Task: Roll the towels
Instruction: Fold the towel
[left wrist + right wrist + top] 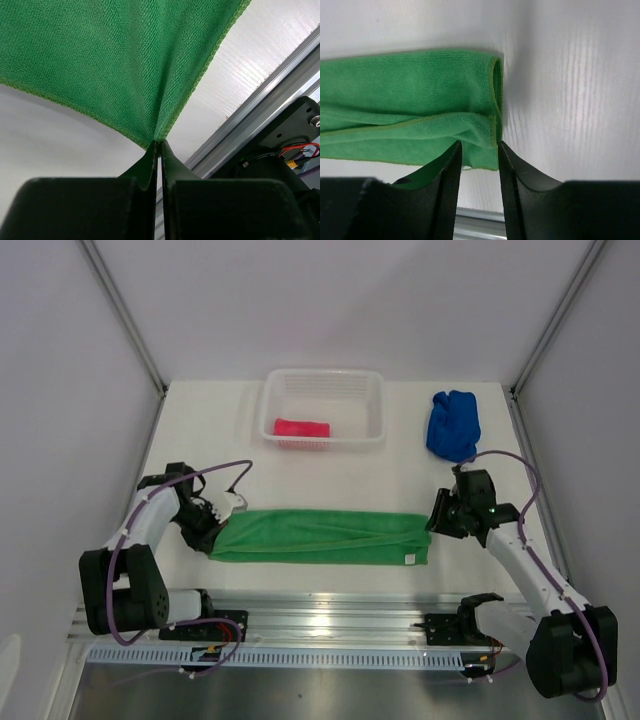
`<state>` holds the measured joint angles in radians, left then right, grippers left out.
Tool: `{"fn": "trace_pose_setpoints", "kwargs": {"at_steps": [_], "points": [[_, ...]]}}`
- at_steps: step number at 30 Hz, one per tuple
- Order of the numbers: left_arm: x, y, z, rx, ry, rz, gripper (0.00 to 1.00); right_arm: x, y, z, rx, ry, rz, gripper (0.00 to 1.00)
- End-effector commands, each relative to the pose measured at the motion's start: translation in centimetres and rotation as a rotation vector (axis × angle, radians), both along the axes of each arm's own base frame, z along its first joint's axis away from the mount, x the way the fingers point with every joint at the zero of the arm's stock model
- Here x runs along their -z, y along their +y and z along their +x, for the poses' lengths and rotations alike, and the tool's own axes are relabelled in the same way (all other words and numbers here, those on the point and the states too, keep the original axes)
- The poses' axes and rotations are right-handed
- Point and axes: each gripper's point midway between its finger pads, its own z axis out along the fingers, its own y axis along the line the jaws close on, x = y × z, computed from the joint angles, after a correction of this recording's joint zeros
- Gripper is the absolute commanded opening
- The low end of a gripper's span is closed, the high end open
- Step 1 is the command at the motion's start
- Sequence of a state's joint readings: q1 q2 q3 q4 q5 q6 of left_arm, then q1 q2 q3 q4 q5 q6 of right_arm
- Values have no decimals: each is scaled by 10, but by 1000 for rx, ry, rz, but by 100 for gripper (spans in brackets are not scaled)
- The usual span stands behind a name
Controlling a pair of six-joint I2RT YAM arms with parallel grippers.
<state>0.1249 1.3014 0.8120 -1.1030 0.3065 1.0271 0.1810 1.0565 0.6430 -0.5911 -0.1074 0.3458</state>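
Lab test cell, white panel walls, aluminium mounting rail

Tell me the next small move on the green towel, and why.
Probably close the right gripper on the green towel at its right end and start rolling it leftward. The towel lies folded in a long strip, the left gripper is shut on its left corner, and the right jaws stand open at the unrolled end.

The green towel runs off the left wrist view's top and left edges; its corner vanishes between the left gripper's fingers. The right wrist view's left edge cuts it too; its white tag is too small to read.
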Motion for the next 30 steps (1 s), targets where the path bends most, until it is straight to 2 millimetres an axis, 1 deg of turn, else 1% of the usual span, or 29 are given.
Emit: {"fn": "trace_pose_setpoints", "kwargs": {"at_steps": [1, 3, 4, 6, 7, 8, 9, 10, 11, 12, 13, 16, 17, 18, 20, 22, 24, 25, 26, 27, 30], "points": [[-2, 0, 0, 31, -2, -10, 1, -57, -11, 16, 74, -148, -22, 38], [0, 2, -2, 34, 3, -2, 1, -70, -12, 22, 85, -207, -21, 44], [1, 3, -2, 35, 4, 4, 1, -72, -11, 24, 84, -224, -11, 46], [2, 3, -2, 33, 2, 8, 1, -61, -4, 31, 102, -221, 18, 47], [2, 3, -1, 29, 1, 6, 1, -49, 5, 39, 84, -195, 42, 47], [2, 3, -1, 27, 2, 6, 1, -38, 9, 40, 81, -159, 52, 44], [2, 3, 0, 25, 4, 6, 1, -31, 11, 44, 82, -132, 53, 40], [1, 3, -1, 20, 4, 6, 1, -11, 14, 45, 75, -56, 36, 24], [0, 3, 0, 20, 1, 5, 1, -9, 16, 50, 69, -34, 29, 16], [-1, 3, 1, 21, -3, 6, 1, -2, 19, 50, 52, -1, 19, 11], [-1, 4, 2, 23, -10, 10, 1, 11, 25, 44, 22, 58, 2, 7], [0, 5, 4, 20, -13, 15, 1, 26, 32, 36, 22, 101, 3, 5], [0, 4, 4, 17, -13, 10, 1, 33, 33, 29, 27, 130, 2, 2], [0, 4, 5, 17, -13, 10, 1, 36, 33, 27, 25, 138, -5, 2], [1, 4, 4, 17, -9, 8, 1, 37, 33, 20, 37, 152, -6, 1], [1, 5, 4, 19, -10, 13, 1, 42, 33, 9, 53, 181, 5, 0], [2, 6, 4, 19, -10, 21, 1, 38, 33, 3, 62, 184, 16, 0], [2, 7, 4, 18, -8, 23, 1, 38, 32, -4, 77, 206, 14, 0], [2, 7, 4, 19, -11, 27, 1, 37, 31, -7, 83, 207, 13, 0], [2, 7, 4, 20, -12, 27, 1, 32, 30, -11, 92, 198, 15, 0], [3, 8, 4, 23, -12, 30, 1, 33, 28, -22, 128, 208, 34, 0]]}}
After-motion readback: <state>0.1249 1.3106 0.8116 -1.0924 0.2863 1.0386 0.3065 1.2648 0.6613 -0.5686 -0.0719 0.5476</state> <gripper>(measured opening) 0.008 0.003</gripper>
